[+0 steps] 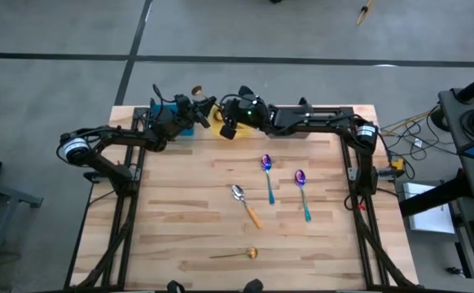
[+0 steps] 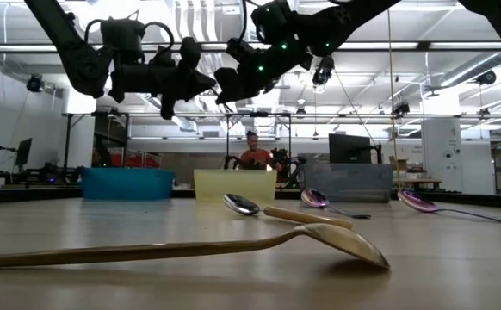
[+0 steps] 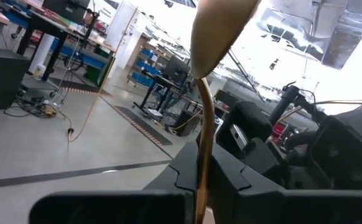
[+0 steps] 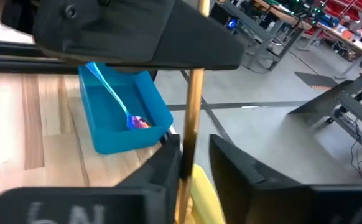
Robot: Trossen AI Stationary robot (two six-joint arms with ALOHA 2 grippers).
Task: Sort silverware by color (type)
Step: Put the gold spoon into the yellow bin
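Teal-handled spoon point(image 4: 116, 99) in blue bin point(image 4: 153, 99)

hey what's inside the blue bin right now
One iridescent spoon with a teal handle lies inside the blue bin, bowl toward a corner, per the right wrist view. The left arm covers part of the bin's interior there, so more spoons could be hidden.

Both arms are matte black jointed links with black cables looped along them, each with a silver-white ringed joint near its base, the right arm's wrist showing small green lights, and each ending in flat, angular black fingers.
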